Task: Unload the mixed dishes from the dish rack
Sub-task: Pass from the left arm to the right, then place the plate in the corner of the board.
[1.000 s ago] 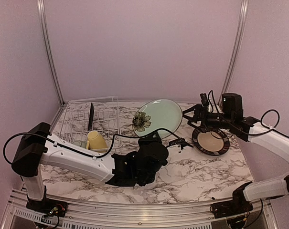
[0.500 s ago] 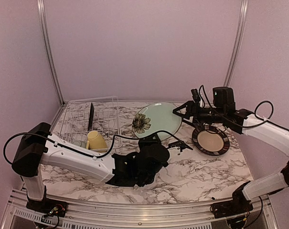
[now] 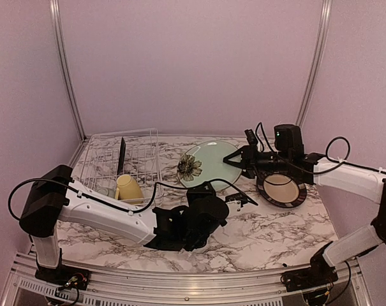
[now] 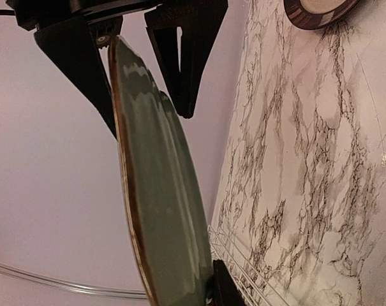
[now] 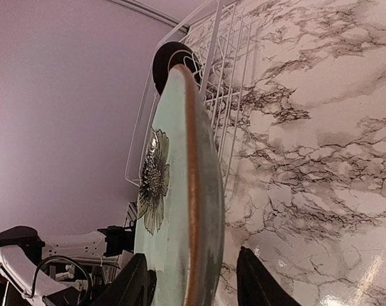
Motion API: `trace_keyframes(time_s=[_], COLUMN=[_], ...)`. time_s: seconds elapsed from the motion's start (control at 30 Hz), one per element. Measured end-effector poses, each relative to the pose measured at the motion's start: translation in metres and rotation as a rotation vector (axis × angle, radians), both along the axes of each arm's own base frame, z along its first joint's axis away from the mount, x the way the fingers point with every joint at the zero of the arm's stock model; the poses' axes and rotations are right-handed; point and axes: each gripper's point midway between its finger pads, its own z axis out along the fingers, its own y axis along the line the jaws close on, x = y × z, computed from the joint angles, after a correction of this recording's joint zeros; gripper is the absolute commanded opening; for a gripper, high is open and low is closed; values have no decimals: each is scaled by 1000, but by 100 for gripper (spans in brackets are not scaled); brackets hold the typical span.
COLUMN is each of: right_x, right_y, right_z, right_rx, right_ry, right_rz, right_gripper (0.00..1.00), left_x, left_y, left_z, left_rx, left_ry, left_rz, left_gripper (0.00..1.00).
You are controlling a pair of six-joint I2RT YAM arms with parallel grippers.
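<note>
In an apparent handover, left hand [image 3: 204, 186] grips the pale plate [image 3: 213, 159]; right hand [image 3: 237, 160], parted around its rim, likely must clamp next

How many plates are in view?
3. A pale green flowered plate held in the air at centre; a dark-rimmed cream plate flat on the table, right; a dark plate standing on edge in the dish rack. None looks hidden.
</note>
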Motion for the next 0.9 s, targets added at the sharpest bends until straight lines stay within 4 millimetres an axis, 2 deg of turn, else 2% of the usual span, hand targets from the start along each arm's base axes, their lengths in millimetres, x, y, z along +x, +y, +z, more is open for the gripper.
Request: trace_keyframes(time_s=[0.13,0.17,0.23,0.43,0.5,0.63,0.73,0.8,0.9], right_x=[1,1,2,0,0,3,9,19,38], right_y=[1,1,0,-1,-2,-11,-24,-40,-70], right_z=[0,-1,-5,-18,-23,-31,-28,-26,-25], right_rx=[15,15,19,56,63,69,82,87,85], right_ry=[9,13,41,112,120,143,134,119,88], right_rz=[-3,-6,-25,-51,-58,-81,-100,-137,-212], right_gripper=[22,11,0,0,0,0,0,0,0], left_x=[1,1,2,3,4,4,1,-2,-7], left_y=[-3,-3,-2,1,1,3,7,11,22], left_z=[-3,-4,-4,-8,-5,0,6,16,48], left_rx=[18,19,33,57,27,-43,-104,-163,-321], left_ry=[-1,-2,-4,-2,-4,12,55,92,163], left_rz=[-2,0,4,12,22,38,31,20,-3], left_gripper=[0,0,7,59,71,80,87,89,91])
